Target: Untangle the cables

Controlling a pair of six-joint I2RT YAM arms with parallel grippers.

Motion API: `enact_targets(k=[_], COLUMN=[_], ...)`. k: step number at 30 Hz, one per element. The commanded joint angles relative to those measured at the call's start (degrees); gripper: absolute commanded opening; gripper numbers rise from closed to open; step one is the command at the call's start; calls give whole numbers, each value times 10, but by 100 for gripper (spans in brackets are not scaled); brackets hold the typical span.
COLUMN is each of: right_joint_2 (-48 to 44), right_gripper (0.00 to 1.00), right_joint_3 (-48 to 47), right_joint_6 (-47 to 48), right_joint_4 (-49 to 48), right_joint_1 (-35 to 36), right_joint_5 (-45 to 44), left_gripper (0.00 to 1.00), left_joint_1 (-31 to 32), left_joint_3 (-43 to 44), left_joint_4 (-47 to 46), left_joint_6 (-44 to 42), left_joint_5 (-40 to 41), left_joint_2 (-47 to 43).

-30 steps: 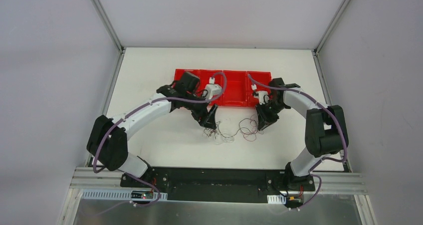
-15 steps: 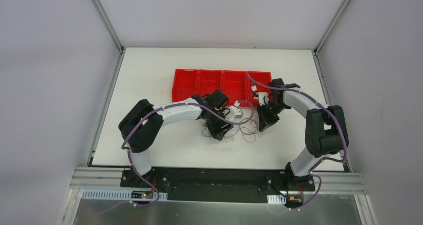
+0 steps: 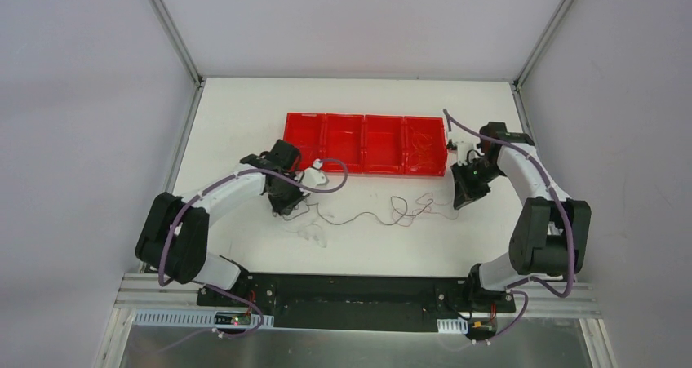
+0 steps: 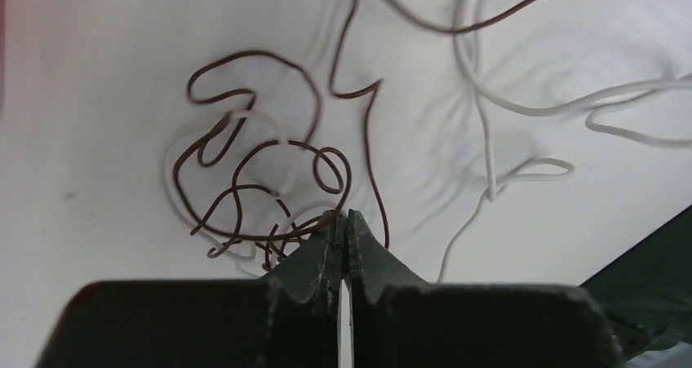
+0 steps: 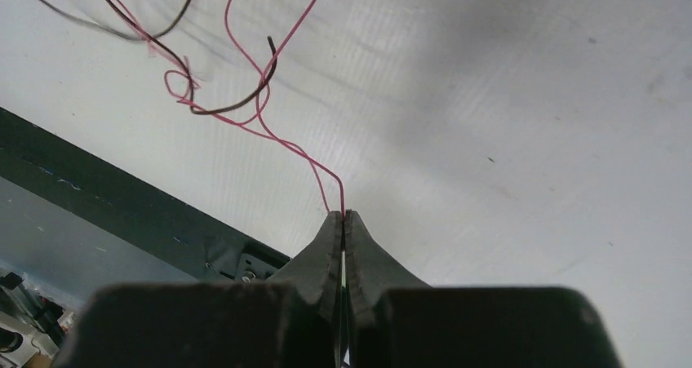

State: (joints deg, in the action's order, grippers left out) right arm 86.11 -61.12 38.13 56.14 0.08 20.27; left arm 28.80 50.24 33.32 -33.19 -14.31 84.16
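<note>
The cables (image 3: 375,216) lie drawn out in a thin line across the white table between my two grippers. My left gripper (image 3: 287,210) is at their left end. In the left wrist view it (image 4: 343,215) is shut, its tips pinching a dark brown cable (image 4: 261,180) that curls in a small tangle just ahead. White cables (image 4: 490,107) loop to the right of that tangle. My right gripper (image 3: 459,202) is at the right end. The right wrist view shows it (image 5: 343,214) shut on a red cable (image 5: 277,139), which runs away from the tips and crosses a dark cable (image 5: 237,105).
A red tray (image 3: 363,170) with several compartments stands behind the cables, and thin wires lie in its rightmost compartment (image 3: 424,148). The purple arm cable (image 3: 326,180) of the left arm loops near the tray's front. The black base rail (image 3: 359,290) runs along the near table edge.
The left gripper has shut and swung left, and the right gripper has moved right. The tangle that sat between them is now pulled out into a long line.
</note>
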Motion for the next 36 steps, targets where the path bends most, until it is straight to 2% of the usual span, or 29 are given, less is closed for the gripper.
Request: enact_targets(k=[1,8,18,27,36], right_joint_2=[-37,-27,24,82,106], right_gripper=[0,0,0,0,0], right_joint_3=[-82,-231,-443,-606,-640], right_joint_6=[50,101,141,110,67], right_joint_4=[79,151,209,180,98], right_joint_1=[-48,-128,-249,-327,-372], right_joint_5=[-5,-13,13,25,1], left_gripper=[0,0,0,0,0], left_joint_1=[-77,-164,-238,-284,-340], left_joint_3=[-42,-53,-58,-75,-80], left_joint_4=[53,58,52,40,24], left_joint_6=[-111,-161,-210,-266,-303], left_joint_5=[19,11,5,21,38], left_joint_2=[-48,-34,7,27,52])
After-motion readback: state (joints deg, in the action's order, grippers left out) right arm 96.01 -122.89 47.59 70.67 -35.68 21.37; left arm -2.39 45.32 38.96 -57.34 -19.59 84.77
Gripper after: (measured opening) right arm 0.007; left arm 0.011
